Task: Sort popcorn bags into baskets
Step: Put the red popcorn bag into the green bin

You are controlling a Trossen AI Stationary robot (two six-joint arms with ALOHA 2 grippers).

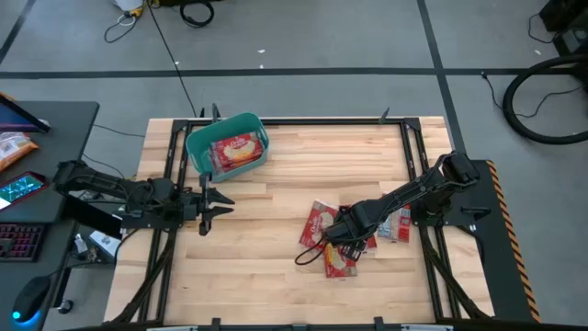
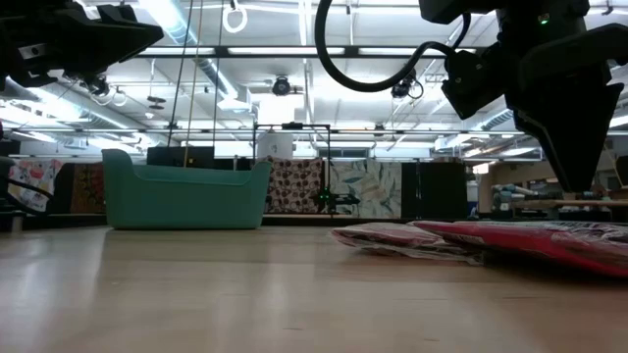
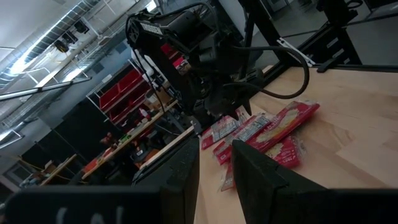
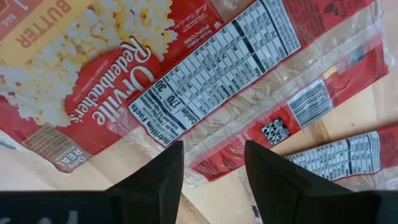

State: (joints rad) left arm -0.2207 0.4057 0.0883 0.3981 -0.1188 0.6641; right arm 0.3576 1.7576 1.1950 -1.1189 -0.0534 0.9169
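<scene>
Several red popcorn bags (image 1: 323,226) lie flat in a loose, overlapping pile right of the table's middle, seen close in the right wrist view (image 4: 155,74) and low in the low view (image 2: 491,238). My right gripper (image 1: 342,235) points down over this pile, open, its fingers (image 4: 163,171) just above the clear edge of a bag. The teal basket (image 1: 197,152) stands at the far left with popcorn bags (image 1: 235,150) lying inside it. My left gripper (image 1: 213,204) waits near the left edge, level and open, holding nothing (image 3: 214,168).
Black frame rails (image 1: 171,175) run along the table's left and right sides. A dark cable loop (image 1: 309,258) hangs from my right arm beside the pile. Bare wood (image 1: 271,207) lies between basket and pile. An orange snack packet (image 1: 16,147) sits on the side desk.
</scene>
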